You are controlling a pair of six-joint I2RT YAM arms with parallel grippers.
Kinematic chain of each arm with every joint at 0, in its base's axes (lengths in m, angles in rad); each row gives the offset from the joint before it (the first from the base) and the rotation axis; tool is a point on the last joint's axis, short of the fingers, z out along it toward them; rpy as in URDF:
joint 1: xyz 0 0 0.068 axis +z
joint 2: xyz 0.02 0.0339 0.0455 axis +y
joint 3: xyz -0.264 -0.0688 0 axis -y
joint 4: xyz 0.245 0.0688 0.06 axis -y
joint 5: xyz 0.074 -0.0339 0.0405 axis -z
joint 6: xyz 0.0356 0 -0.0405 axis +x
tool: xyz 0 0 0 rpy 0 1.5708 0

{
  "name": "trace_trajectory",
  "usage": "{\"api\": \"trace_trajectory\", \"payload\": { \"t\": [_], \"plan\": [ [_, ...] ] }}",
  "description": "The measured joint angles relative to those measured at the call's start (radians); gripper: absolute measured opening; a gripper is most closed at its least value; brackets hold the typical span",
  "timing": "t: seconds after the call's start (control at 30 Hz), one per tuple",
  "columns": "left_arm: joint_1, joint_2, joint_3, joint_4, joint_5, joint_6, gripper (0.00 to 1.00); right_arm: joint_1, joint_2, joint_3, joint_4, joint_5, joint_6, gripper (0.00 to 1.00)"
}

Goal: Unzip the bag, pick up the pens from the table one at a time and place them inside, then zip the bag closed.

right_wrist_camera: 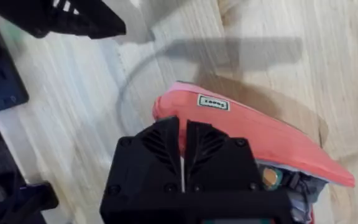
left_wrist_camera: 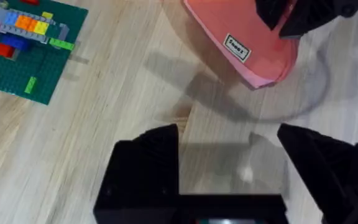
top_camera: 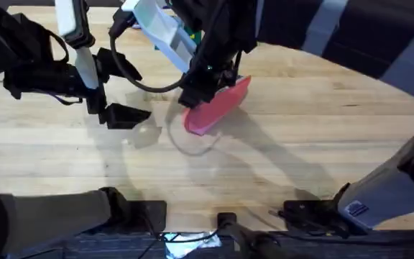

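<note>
Far left in the overhead view, the left end effector (top_camera: 124, 115) hangs well above the tabletop (top_camera: 322, 122) of pale planks, its two black fingers spread wide with bare wood between them and nothing held. Its own wrist camera shows the same: one finger (left_wrist_camera: 145, 162) and the other well apart, a strip of grainy wood in the gap. Off to one side in that view lies a green building-brick baseplate (left_wrist_camera: 27, 59) with a few coloured bricks (left_wrist_camera: 23, 25) clipped on it.

Just right of the left end effector, near the middle of the tabletop and towards its far edge, lies the bag (top_camera: 218, 106) — a pink fabric pouch set at a slant, its nearer end pointing towards the left arm. A small white label (left_wrist_camera: 236, 48) sits on its side. The pouch looks slightly lifted at its far end, though whether it is clear of the wood cannot be told.

The right end effector (top_camera: 201, 90) is down on the bag's upper edge. In the right wrist view its black fingers (right_wrist_camera: 166, 140) are pressed almost together, pinching the top edge of the pink fabric near the label — exactly what part they grip is hidden beneath them. The green baseplate lies at the far edge behind this arm.
</note>
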Motion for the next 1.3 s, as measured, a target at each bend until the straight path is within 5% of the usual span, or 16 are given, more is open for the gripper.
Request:
{"api": "trace_trajectory", "payload": {
  "t": [0.3, 0.9, 1.3],
  "plan": [
    [0.000, 0.000, 0.000, 0.000, 0.000, 0.000, 0.993, 0.006, 0.000, -0.001, 0.052, 0.026, 0.043, 0.033],
    [0.000, 0.000, 0.000, 0.000, 0.002, 0.000, 0.993, 0.005, 0.000, -0.003, 0.122, 0.124, 0.629, 0.033],
    [0.000, 0.000, 0.000, -0.052, 0.004, 0.000, 0.993, 0.006, 0.000, -0.003, 0.124, 0.146, 0.701, 0.034]
  ]
}}
